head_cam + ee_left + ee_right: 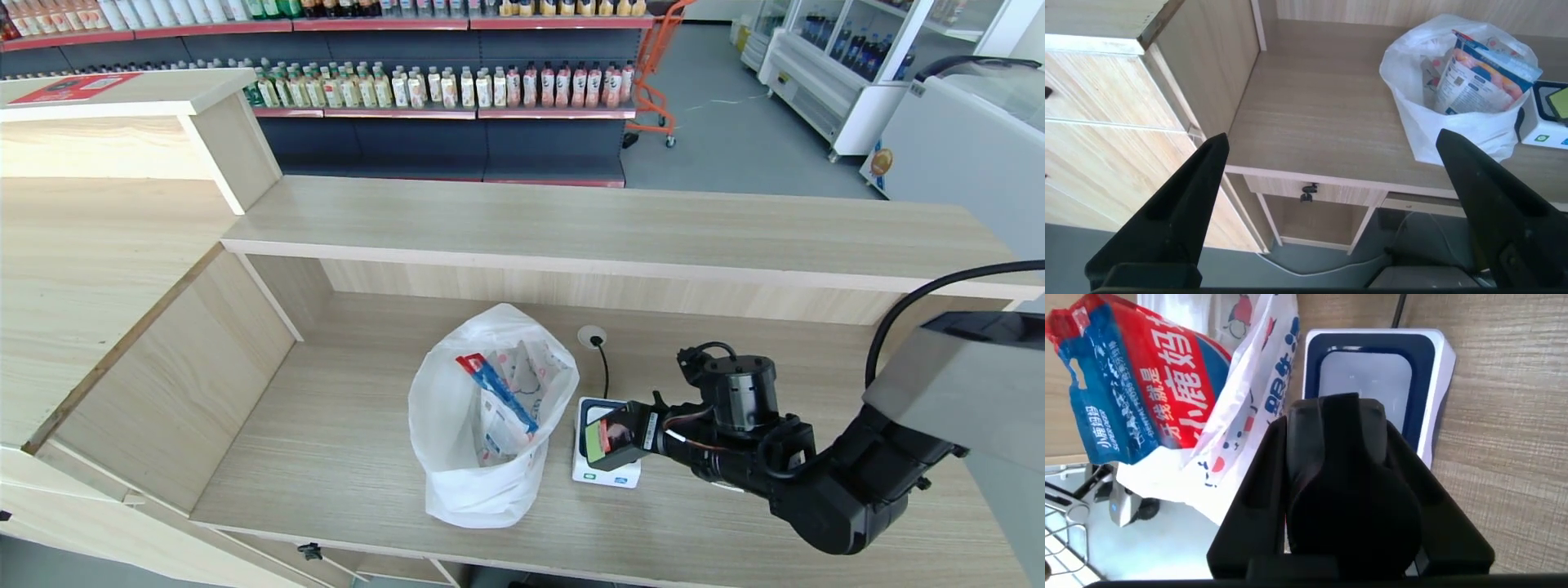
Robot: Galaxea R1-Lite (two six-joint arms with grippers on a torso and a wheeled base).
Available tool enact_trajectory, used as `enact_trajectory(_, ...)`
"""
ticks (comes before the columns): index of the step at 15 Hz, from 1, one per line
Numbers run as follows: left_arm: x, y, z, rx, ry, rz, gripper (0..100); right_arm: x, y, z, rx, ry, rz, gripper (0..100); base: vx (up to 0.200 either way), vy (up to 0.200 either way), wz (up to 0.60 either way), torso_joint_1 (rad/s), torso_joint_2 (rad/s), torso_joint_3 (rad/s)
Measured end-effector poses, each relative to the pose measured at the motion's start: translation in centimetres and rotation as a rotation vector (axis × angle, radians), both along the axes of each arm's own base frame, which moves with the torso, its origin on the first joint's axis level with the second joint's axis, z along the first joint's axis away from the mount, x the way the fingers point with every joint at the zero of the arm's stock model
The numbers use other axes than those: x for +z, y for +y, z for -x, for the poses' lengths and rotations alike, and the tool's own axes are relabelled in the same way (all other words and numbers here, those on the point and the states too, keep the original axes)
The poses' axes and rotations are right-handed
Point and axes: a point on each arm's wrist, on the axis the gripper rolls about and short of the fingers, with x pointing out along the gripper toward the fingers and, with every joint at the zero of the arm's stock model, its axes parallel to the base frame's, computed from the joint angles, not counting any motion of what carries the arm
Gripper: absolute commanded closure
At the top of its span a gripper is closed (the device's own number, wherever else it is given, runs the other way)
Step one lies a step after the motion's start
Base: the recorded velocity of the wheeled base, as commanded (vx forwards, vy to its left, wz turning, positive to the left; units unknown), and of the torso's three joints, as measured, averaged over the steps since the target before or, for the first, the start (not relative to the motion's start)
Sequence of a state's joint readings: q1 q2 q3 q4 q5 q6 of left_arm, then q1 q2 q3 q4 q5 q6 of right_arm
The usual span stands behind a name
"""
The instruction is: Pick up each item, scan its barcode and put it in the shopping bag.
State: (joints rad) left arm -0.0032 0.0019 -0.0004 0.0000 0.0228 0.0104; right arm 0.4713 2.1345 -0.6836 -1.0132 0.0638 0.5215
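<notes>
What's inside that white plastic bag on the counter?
Several printed packets, one red and blue, stand up inside the bag. Its crumpled walls hide their lower parts and anything beneath.

A white, translucent plastic shopping bag (457,465) stands open on the bench, holding upright packets (510,384), one of them red and blue (496,390). Just beside it on the robot's right lies the barcode scanner (605,477), a flat white unit with a dark blue frame around its window. A small box (606,435) with a green and red face sits clamped in the right pincer (611,441) directly over the scanner.
</notes>
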Motion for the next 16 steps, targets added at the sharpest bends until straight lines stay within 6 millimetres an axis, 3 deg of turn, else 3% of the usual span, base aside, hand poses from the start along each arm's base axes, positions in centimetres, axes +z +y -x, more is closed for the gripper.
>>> enact_trajectory(6, 0.0, 0.0, 0.0, 0.0, 0.0, 0.002, 0, 3.8, -1.6, 0.9, -0.038, -0.056, -0.05, 100, 0.0, 0.0, 0.0, 0.0, 0.0, 0.0)
enact_trajectory(10, 0.0, 0.0, 0.0, 0.001, 0.0, 0.001, 0, 5.8, -2.4, 1.0, -0.062, -0.104, -0.093, 100, 0.0, 0.15, 0.0, -0.003, 0.0, 0.002)
enact_trajectory(16, 0.0, 0.0, 0.0, 0.0, 0.0, 0.003, 0, 7.9, 0.0, -1.7, -0.04, -0.104, -0.106, 100, 0.0, 0.0, 0.0, 0.0, 0.0, 0.0)
